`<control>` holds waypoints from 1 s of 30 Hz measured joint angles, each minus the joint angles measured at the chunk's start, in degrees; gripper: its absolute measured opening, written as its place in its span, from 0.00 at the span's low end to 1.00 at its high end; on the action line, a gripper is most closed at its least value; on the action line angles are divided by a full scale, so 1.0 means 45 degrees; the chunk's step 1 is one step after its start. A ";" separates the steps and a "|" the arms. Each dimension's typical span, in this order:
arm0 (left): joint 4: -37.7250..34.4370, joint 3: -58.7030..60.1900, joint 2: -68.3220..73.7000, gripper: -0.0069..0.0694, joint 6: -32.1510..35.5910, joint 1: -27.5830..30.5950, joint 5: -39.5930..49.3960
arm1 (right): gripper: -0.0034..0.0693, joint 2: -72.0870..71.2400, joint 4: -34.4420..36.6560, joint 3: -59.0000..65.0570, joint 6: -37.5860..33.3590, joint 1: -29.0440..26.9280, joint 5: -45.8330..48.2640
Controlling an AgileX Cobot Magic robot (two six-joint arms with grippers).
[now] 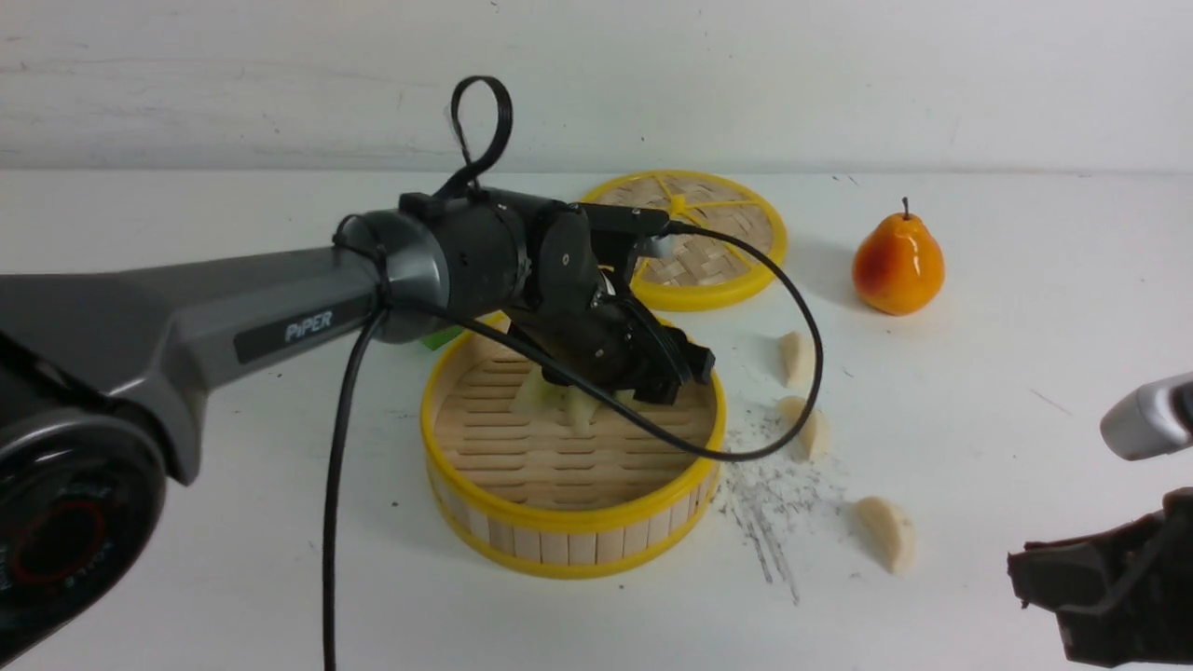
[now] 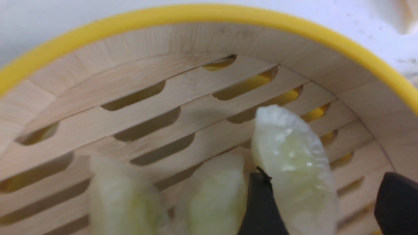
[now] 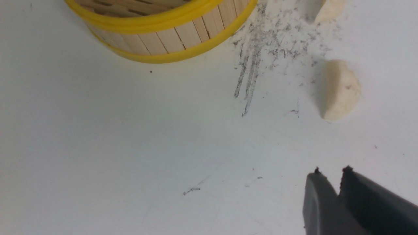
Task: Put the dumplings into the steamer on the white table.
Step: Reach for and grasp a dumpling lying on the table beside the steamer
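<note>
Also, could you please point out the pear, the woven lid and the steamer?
pear (image 1: 898,264): front view, middle of its orange body.
woven lid (image 1: 741,224): front view, bare weave right of centre.
steamer (image 1: 569,518): front view, near yellow top rim.

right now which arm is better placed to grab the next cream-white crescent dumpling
Right, probably: the right gripper hangs empty near a cream-white crescent dumpling; the left gripper is inside the round bamboo steamer.

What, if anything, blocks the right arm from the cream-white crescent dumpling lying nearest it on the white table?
Probably yes, reachable: only bare white table lies between the right gripper and that cream-white crescent dumpling; its close-set jaws would need opening first.
</note>
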 joint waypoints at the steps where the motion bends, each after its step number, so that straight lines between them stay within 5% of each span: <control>1: 0.0176 -0.0145 -0.0368 0.67 -0.0009 0.0000 0.0674 | 0.18 0.0000 0.0050 0.0000 0.0000 0.0000 0.0012; 8: 0.0350 -0.1342 -0.2976 0.52 -0.0003 0.0000 0.5205 | 0.24 0.0272 0.0208 0.0000 0.0000 0.0000 0.0810; 15: 0.1022 -0.1333 -0.8340 0.17 0.0511 0.0000 0.8315 | 0.51 0.3242 0.0157 -0.1823 0.0000 0.0021 0.1143; 22: 0.1223 0.3046 -1.4462 0.07 -0.0028 0.0000 0.6734 | 0.58 0.7006 -0.1363 -0.4641 0.0257 0.0572 0.0562; 30: 0.1884 1.0588 -2.0532 0.07 -0.1109 0.0000 0.3924 | 0.57 1.0226 -0.4555 -0.6507 0.2801 0.0906 -0.0345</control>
